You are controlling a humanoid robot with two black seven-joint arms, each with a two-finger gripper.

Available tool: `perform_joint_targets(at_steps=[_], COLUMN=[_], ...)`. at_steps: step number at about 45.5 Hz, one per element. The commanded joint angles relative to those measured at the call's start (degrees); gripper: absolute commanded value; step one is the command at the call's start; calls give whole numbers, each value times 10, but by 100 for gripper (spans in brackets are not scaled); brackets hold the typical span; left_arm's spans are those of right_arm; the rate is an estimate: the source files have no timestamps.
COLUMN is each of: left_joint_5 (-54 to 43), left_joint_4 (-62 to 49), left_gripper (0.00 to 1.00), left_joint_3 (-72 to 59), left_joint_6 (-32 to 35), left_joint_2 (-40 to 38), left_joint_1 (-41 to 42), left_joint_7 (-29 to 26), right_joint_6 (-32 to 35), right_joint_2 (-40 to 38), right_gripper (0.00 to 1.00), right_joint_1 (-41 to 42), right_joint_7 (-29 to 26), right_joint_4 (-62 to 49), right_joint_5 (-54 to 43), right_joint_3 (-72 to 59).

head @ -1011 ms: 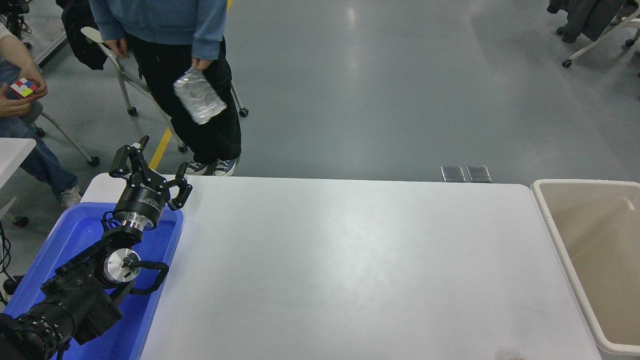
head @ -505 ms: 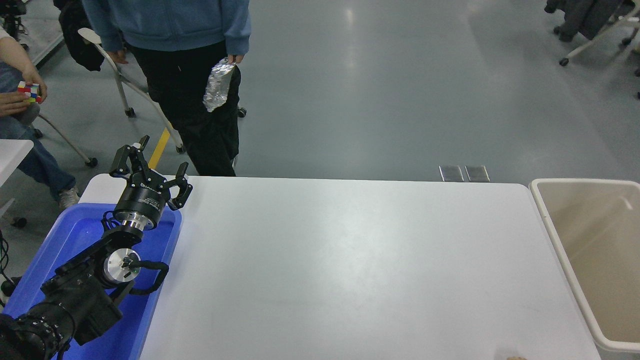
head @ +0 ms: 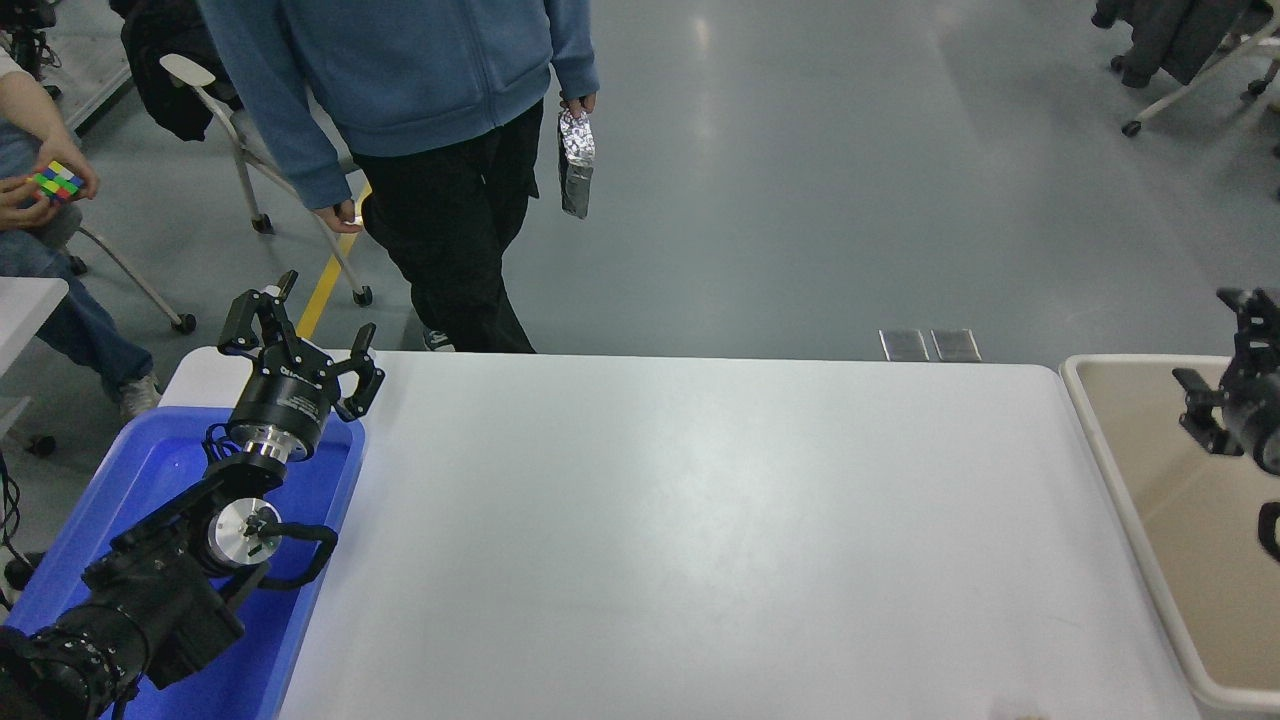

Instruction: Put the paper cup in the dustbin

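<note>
1. Writing on the left gripper's (head: 300, 335) black collar is there, pale on dark, but too small to read; no other label or brand can be made out.
2. That gripper is parked at the lower left over the blue tray (head: 150, 480), its fingers spread apart and holding nothing.
3. The right gripper (head: 1225, 365) comes in at the right edge, above the dustbin (head: 1130, 500) — its fingers are splayed open, nothing between them.
4. The dustbin stands just off the white table's (head: 700, 520) right end; the paper cup cannot be seen anywhere.
5. Beyond the table a person (head: 430, 100) in a blue jacket carries a silver foil bag (head: 576, 160); at far left, hands hold a coloured puzzle cube (head: 55, 183).
</note>
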Motion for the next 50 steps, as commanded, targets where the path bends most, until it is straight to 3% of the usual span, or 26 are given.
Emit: perform_joint_targets(at_steps=[1,20,50], left_joint_5=[0,0,0], left_joint_4=[0,0,0], left_gripper=[100,100,100], left_joint_3=[0,-1,0], left_joint_6=[0,0,0], left_joint_2=[0,0,0], left_joint_1=[0,0,0], left_joint_7=[0,0,0], right_joint_6=[1,1,1], right_joint_2=[75,139,139], right_gripper=[100,100,100], right_joint_1=[-39,-47,-48], right_joint_7=[67,86,90], right_joint_4=[44,43,34], right_joint_5=[-17,-28,-29], right_joint_3=[82,81,81])
